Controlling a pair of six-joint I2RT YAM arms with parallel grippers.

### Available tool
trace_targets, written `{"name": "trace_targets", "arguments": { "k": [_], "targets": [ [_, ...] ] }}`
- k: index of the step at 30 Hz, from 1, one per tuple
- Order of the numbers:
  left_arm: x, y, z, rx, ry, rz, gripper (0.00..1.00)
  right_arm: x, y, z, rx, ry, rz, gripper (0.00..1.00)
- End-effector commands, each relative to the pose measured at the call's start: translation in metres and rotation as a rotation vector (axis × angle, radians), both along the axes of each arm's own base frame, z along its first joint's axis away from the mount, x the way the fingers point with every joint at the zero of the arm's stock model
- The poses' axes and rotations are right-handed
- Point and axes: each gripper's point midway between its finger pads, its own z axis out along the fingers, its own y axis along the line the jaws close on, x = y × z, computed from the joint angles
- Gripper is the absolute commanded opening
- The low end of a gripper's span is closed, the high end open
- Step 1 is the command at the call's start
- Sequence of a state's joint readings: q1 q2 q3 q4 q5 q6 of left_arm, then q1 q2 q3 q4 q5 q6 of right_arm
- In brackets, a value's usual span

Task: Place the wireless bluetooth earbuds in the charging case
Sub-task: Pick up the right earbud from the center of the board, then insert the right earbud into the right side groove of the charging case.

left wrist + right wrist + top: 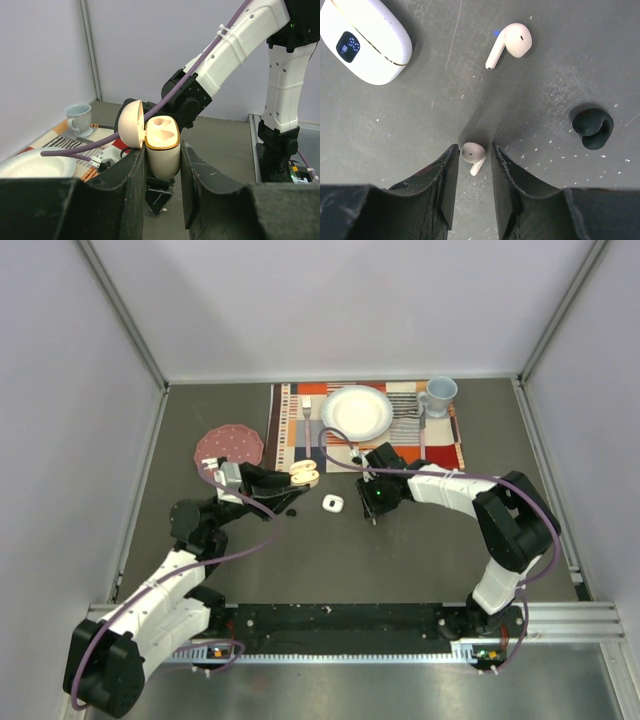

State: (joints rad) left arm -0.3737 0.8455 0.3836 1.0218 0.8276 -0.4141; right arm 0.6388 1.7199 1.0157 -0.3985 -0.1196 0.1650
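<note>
A striped placemat [285,430] on the counter [400,560] carries a white plate [356,412], fork [306,425] and pale-blue mug [438,395]; a pink disc [229,447] lies beside it.

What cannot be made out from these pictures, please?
Top view: the earbud inside the right gripper, hidden under its wrist.
Left wrist view: the open case, its sides partly hidden behind the left gripper.
Right wrist view: the white case, its corner cut off by the edge.

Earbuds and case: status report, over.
Left hand shut on open pale pink charging case, sockets empty. Right hand open, straddling one pale pink earbud. Second pink earbud, black earbud, white case nearby, none blocking.
</note>
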Motion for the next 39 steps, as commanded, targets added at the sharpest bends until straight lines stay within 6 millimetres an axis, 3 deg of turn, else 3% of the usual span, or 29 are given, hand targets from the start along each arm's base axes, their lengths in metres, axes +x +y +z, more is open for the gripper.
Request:
{"name": "trace_targets", "arguments": {
  "k": [1,7,8,10,14,18,28,31,36,39],
  "targets": [
    [-0.003,0.001,0.022,-0.021,-0.065,-0.007,0.00,0.005,0.006,0.004,0.004,-0.027,0.017,0.32],
    [-0.004,0.001,0.020,-0.017,-0.065,-0.012,0.00,0.008,0.005,0.005,0.001,-0.033,-0.002,0.27],
    [-0.004,0.001,0.021,-0.017,-0.065,-0.011,0.00,0.008,0.005,0.006,0.004,-0.035,-0.003,0.21],
    [-0.004,0.001,0.021,-0.017,-0.064,-0.009,0.00,0.008,0.006,0.009,0.011,-0.040,-0.012,0.19],
    [-0.004,0.001,0.021,-0.016,-0.064,-0.004,0.00,0.012,0.008,0.020,0.035,-0.069,-0.033,0.17],
    [-0.003,0.001,0.022,-0.018,-0.063,-0.004,0.00,0.019,0.013,0.045,0.094,-0.123,-0.080,0.12],
    [-0.001,0.005,0.025,-0.037,-0.070,0.030,0.00,0.035,0.014,0.146,0.309,-0.364,-0.205,0.10],
    [0.000,0.005,0.025,-0.039,-0.067,0.035,0.00,0.037,0.011,0.193,0.418,-0.489,-0.237,0.10],
    [0.006,0.004,0.022,-0.041,-0.047,0.046,0.00,0.019,0.005,0.279,0.564,-0.760,-0.208,0.10],
    [0.009,0.002,0.017,-0.035,-0.031,0.040,0.00,0.005,0.008,0.314,0.596,-0.856,-0.168,0.09]
  ]
}}
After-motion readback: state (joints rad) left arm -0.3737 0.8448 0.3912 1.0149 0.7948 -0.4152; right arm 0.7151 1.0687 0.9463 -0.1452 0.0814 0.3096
